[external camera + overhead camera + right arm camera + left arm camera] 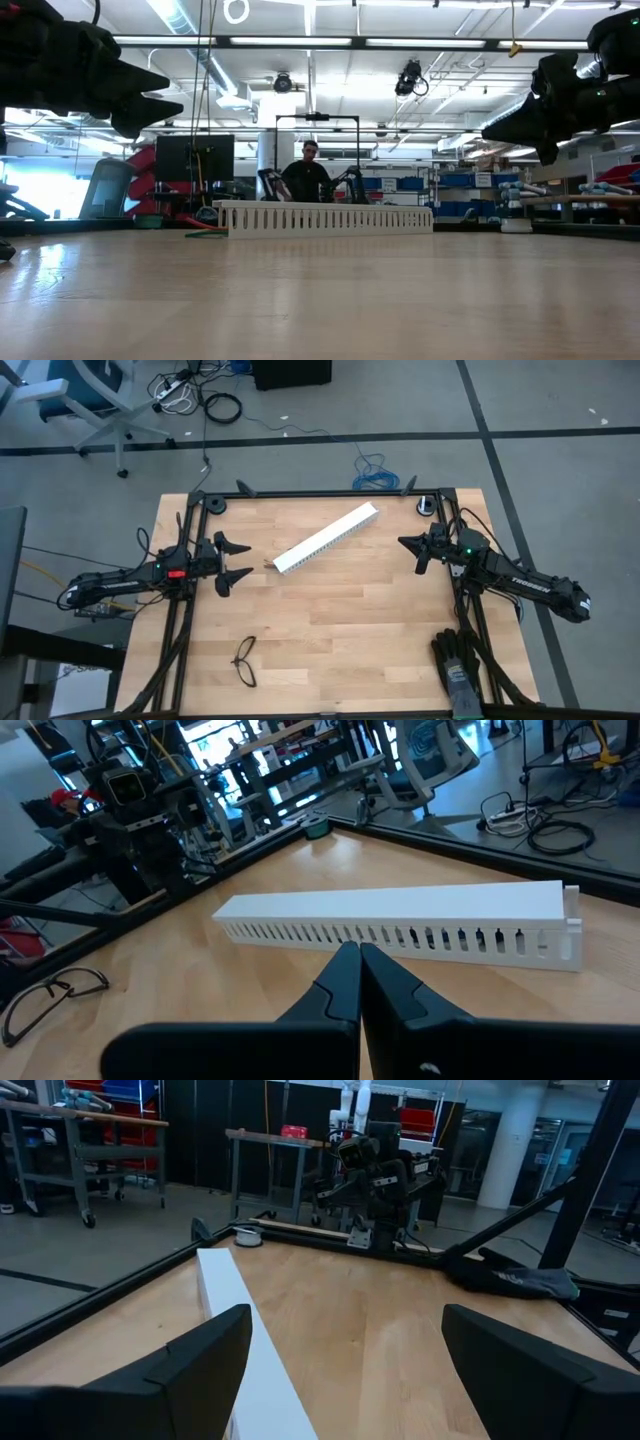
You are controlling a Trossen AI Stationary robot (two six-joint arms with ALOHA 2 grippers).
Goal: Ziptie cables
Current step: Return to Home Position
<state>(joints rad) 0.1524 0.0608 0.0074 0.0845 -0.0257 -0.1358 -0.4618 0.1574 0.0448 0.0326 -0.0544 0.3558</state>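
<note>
- On the wooden table (350, 630), towards its far edge, a white slotted cable duct (325, 538) lies on a slant between the two arms, its lid on.
- What look like the cables poke out of the duct's left end; where the ziptie lies cannot be told from any view.
- The left gripper (238, 561) hovers at the table's left side, fingers spread wide and holding nothing, pointing at the duct's near end.
- The right gripper (404, 542) hovers at the right side, its fingers pressed together with nothing between them.
- White lettering (525, 582) runs along the right arm, too small to read; the left arm bears a red tag (177, 572).
- Black-framed glasses (245, 662) lie near the front left and dark gloves (458, 660) at the front right.
</note>
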